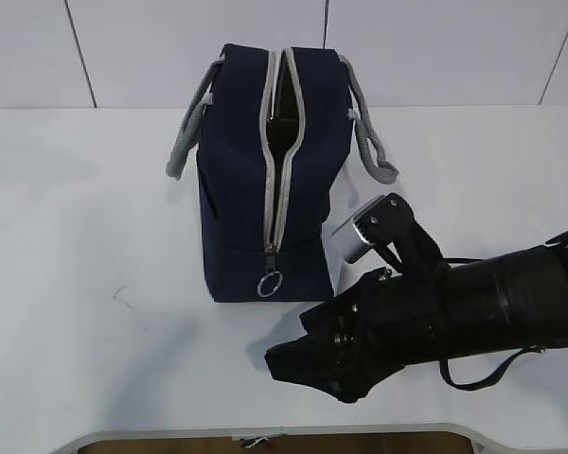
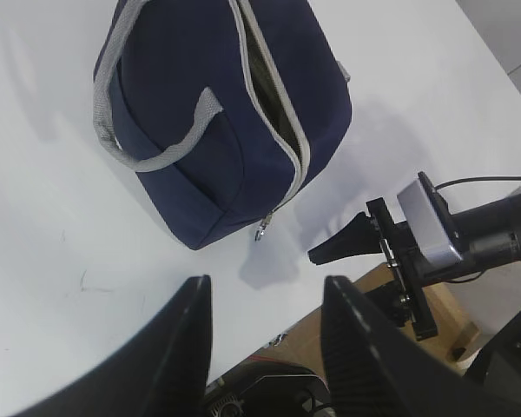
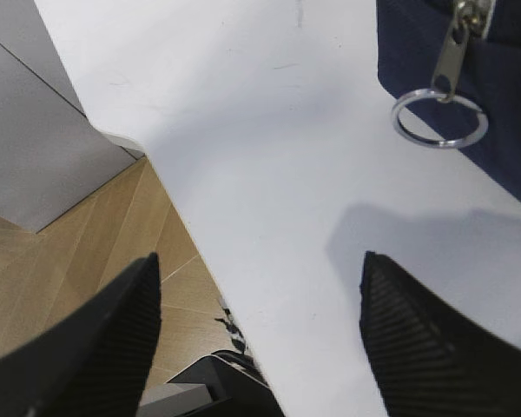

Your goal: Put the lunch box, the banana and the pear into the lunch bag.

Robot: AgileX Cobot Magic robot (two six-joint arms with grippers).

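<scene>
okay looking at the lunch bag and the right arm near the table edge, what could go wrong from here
The right claw hangs open over the table, inside its front edge, close to the lunch bag; a swing toward it could snag the ring pull and drag or tip the bag. The zipper gapes only narrowly, so packing could jam. No lunch box, banana or pear shows on the table; they may already be inside.

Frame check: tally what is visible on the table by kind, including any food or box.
Lunch bag: 1, zipper open
Grey handles: 2
Ring pull: 1
Lunch box, banana, pear: 0 in view
Total: 1 item on the table, the bag with its parts.
</scene>
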